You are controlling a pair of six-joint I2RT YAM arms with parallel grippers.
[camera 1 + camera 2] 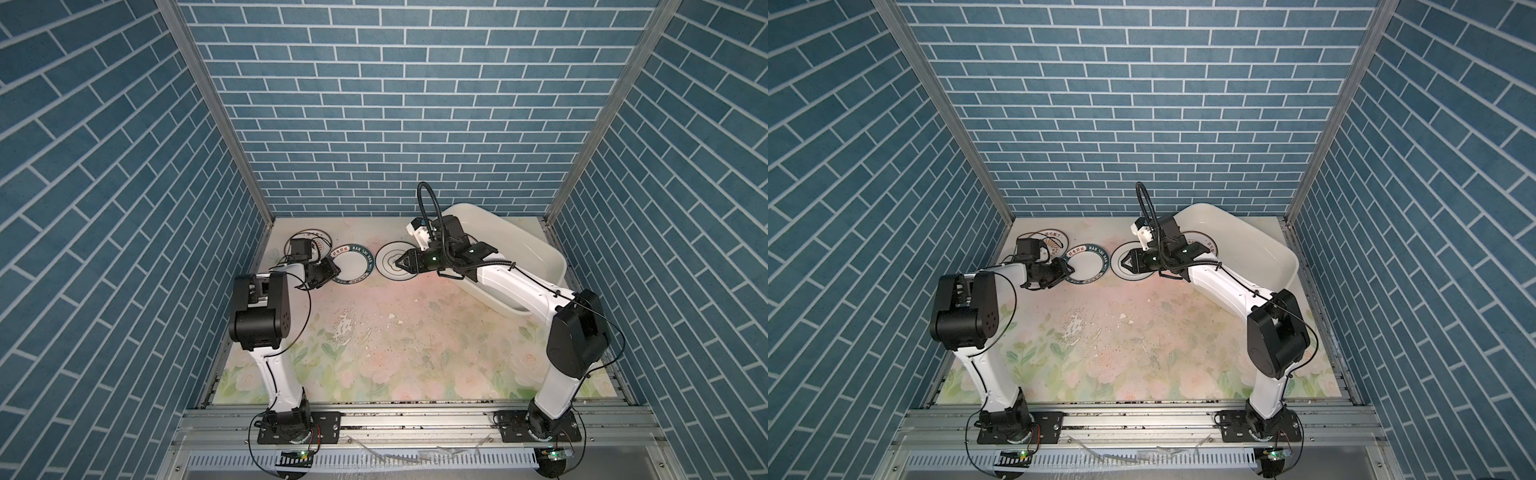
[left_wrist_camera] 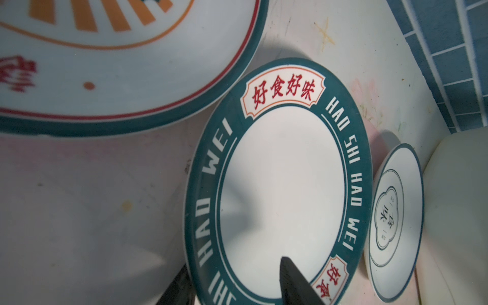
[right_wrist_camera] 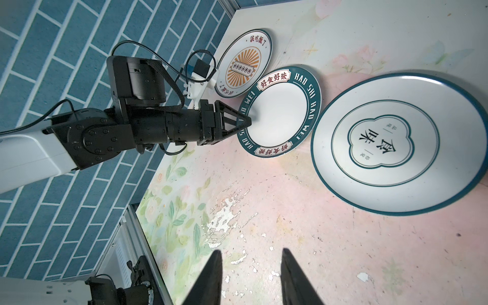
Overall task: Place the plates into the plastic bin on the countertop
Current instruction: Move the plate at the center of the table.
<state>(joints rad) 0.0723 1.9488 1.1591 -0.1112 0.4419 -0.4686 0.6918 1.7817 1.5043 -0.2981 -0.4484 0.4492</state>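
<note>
A white plate with a dark green lettered rim [image 1: 351,264] [image 1: 1086,266] [image 3: 280,111] lies on the floral countertop [image 1: 415,332]. My left gripper [image 1: 328,272] [image 2: 232,264] [image 3: 249,121] is closing on its near rim, one finger on top and the other under the edge. To its right lies a plate with a quatrefoil emblem [image 1: 390,259] [image 3: 396,142]. My right gripper [image 1: 397,262] [image 3: 252,250] hovers open and empty over that plate's near side. A sunburst plate [image 1: 1054,239] [image 3: 243,68] lies far left, partly hidden by my left wrist. The cream plastic bin [image 1: 519,245] [image 1: 1246,232] stands at the back right.
Inside the bin a plate [image 1: 1200,241] shows behind my right arm. Blue brick walls close in the left, back and right sides. The countertop has a scuffed patch [image 1: 345,328] in the middle. My right forearm crosses the bin's near left corner.
</note>
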